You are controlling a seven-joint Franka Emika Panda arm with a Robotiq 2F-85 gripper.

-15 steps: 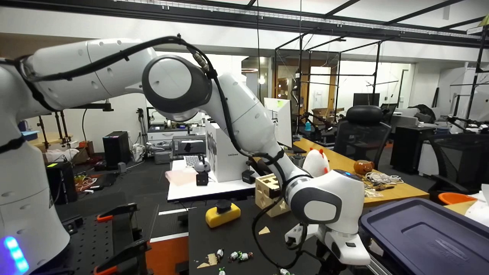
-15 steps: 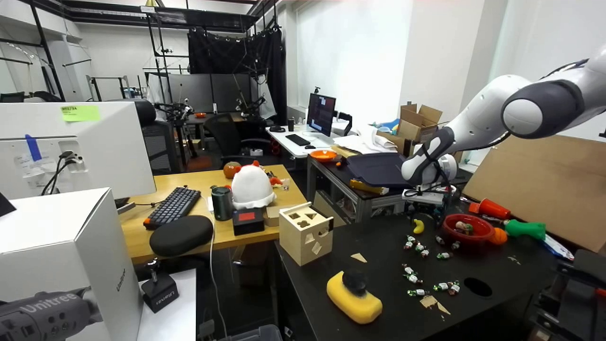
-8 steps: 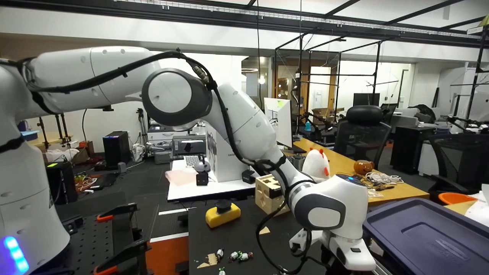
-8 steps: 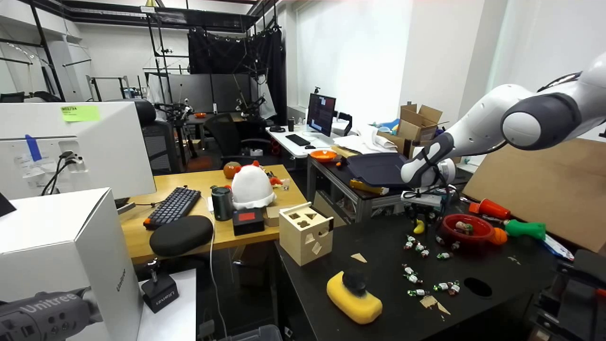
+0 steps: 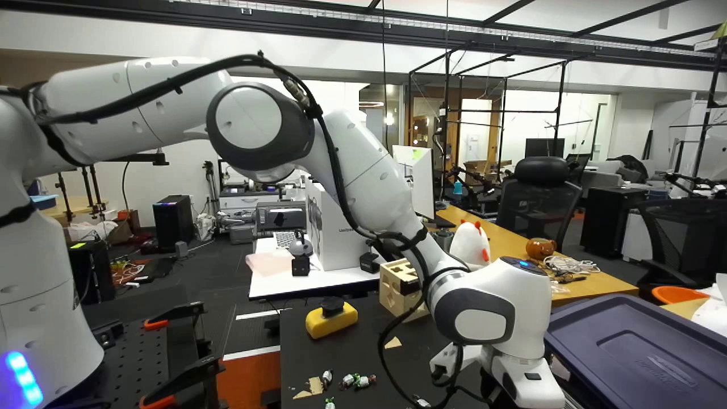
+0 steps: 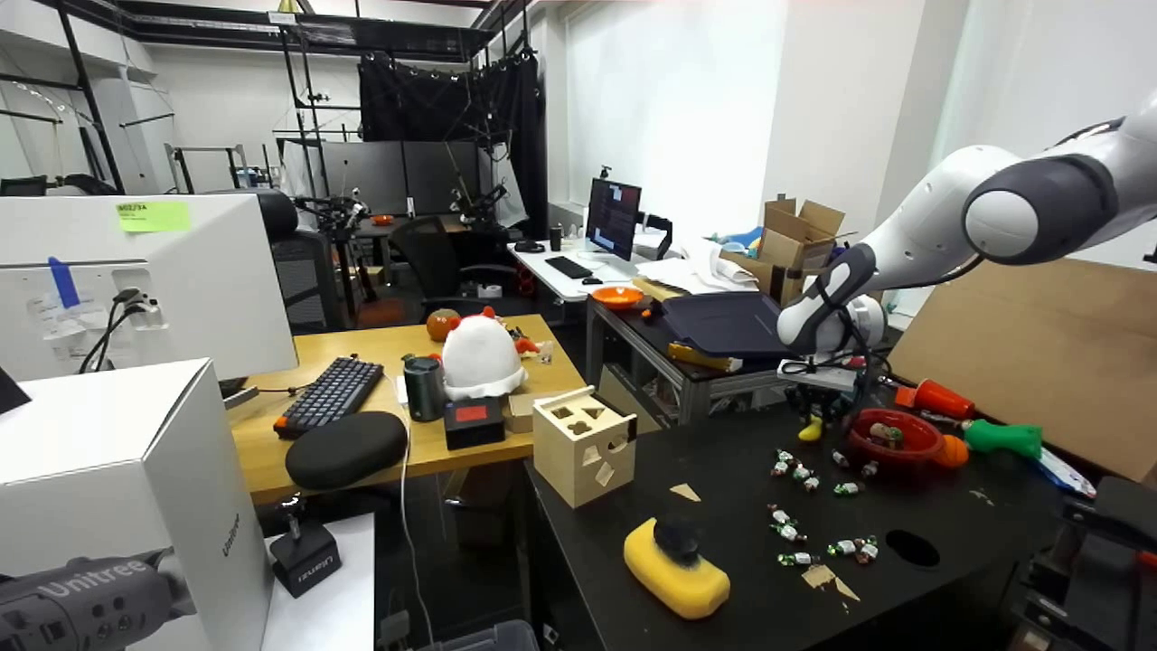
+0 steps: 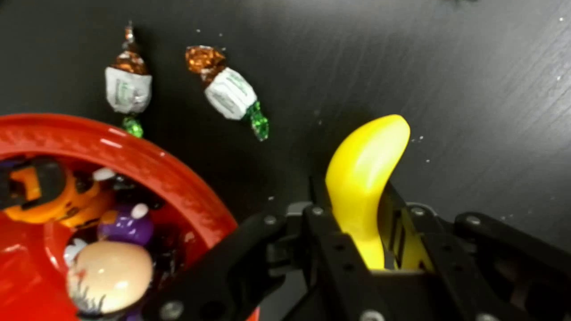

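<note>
A smooth, curved yellow toy (image 7: 370,165), shaped like a small banana, sits between the black fingers of my gripper (image 7: 357,196). The jaws are shut on its lower part, while its rounded end sticks out past the fingertips. In an exterior view the same yellow toy (image 6: 811,429) hangs just beneath the gripper, close to the black table. Left of the gripper in the wrist view is a red bowl (image 7: 147,165) with small orange, purple and beige figures inside. Two wrapped candies, one upright (image 7: 128,91) and one slanted (image 7: 229,93), lie beyond the bowl's rim.
Several more candies (image 6: 795,470) are scattered over the black table. A wooden shape box (image 6: 578,452) and a yellow block with a black top (image 6: 673,579) stand near its edge. Beside the bowl lie an orange ball (image 6: 951,450), a green object (image 6: 1003,438) and a red cup (image 6: 942,398).
The gripper went down over the yellow toy, closed on it, and has risen a little. The toy has shifted with it slightly toward the red bowl.
</note>
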